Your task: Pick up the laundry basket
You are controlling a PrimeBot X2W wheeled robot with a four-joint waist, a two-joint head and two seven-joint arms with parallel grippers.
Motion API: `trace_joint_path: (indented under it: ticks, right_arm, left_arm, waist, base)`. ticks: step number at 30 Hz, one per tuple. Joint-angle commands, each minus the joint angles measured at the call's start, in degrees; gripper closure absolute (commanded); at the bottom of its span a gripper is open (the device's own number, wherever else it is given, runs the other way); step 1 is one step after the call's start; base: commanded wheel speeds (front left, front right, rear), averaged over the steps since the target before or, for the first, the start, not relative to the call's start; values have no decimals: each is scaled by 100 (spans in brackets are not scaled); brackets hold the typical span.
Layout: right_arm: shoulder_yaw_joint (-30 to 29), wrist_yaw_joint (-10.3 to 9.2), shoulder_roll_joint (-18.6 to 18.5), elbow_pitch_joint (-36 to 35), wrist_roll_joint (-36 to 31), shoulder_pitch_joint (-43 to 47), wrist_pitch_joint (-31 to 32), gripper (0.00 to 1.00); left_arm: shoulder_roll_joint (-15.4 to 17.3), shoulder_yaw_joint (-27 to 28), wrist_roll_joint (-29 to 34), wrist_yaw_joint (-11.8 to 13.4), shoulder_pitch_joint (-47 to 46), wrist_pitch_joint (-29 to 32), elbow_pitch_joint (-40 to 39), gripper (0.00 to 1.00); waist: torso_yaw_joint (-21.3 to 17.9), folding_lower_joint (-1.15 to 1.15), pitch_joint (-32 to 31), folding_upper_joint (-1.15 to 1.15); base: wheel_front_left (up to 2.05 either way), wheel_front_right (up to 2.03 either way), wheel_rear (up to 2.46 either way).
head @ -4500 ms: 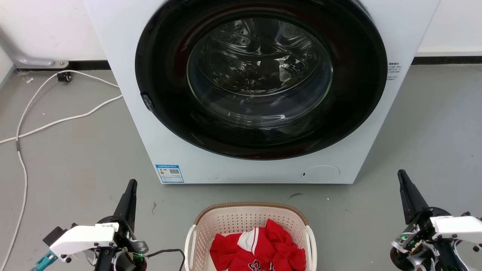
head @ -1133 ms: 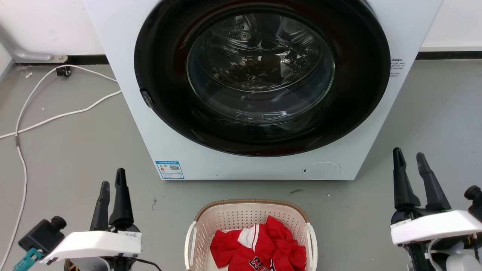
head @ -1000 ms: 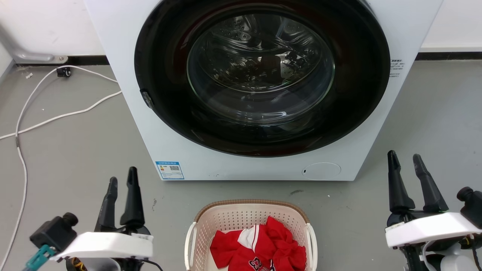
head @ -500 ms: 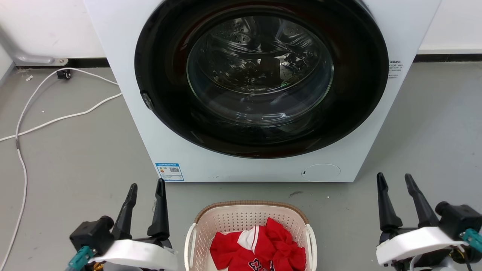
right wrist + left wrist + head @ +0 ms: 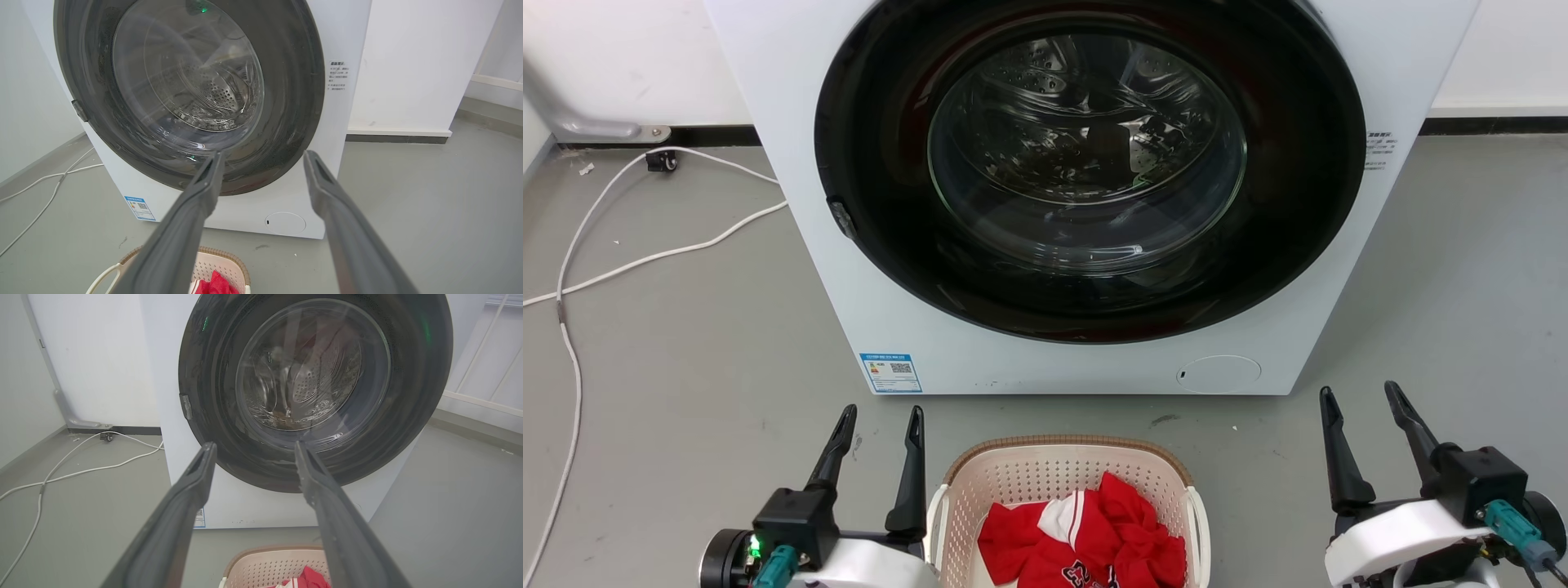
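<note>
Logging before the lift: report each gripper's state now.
Left gripper: open, holding nothing, beside the basket.
Right gripper: open, holding nothing.

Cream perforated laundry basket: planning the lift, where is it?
The basket sits bottom centre in the head view, on grey floor before the white washer, left gripper beside it, right gripper farther off.

Floor (image 5: 686, 359): smooth grey, lightly scuffed. Rear wall (image 5: 629, 57): white, with a dark baseboard (image 5: 1494, 127).

Washing machine (image 5: 1029, 367): white front-loader.
- Door: round dark door (image 5: 1086, 175), shut, with a glass porthole.
- Front: blue label (image 5: 890, 373) lower left, round flap (image 5: 1218, 374) lower right.

White cable (image 5: 654, 261): loose on the floor, left of the machine. Grey pipe (image 5: 596, 128): at the wall's foot, far left.
</note>
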Motion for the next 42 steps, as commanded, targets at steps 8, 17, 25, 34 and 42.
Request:
trace_joint_path:
  ticks: [8, 17, 25, 34, 42]
  right_arm:
    - [28, -2, -17, -64, -464, -1, -132, 0]
    - [0, -2, -17, 38, -434, 50, -267, 0]
    - [3, -2, -17, 153, -527, 36, -383, 0]
    - [5, -2, -16, 185, -876, 33, -491, 0]
    - [59, -2, -16, 236, -903, 7, -522, 0]
  left_arm:
    - [184, -328, 306, 322, -80, -131, 16, 0]
    - [-26, -124, 155, 54, 85, -238, 42, 0]
    - [-277, 224, 478, -462, 195, -327, 116, 0]
    - [-452, 392, 971, -735, 256, -416, 191, 0]
    - [-511, 478, 1159, -856, 253, -442, 250, 0]
  waist:
    - [-2, 0, 8, 0]
    - [5, 0, 4, 0]
    - [-12, 0, 21, 0]
    - [-19, 0, 55, 0]
    - [-10, 0, 93, 0]
  base:
    - [0, 0, 0]
    - [0, 0, 0]
    - [0, 0, 0]
    - [0, 0, 0]
    - [0, 0, 0]
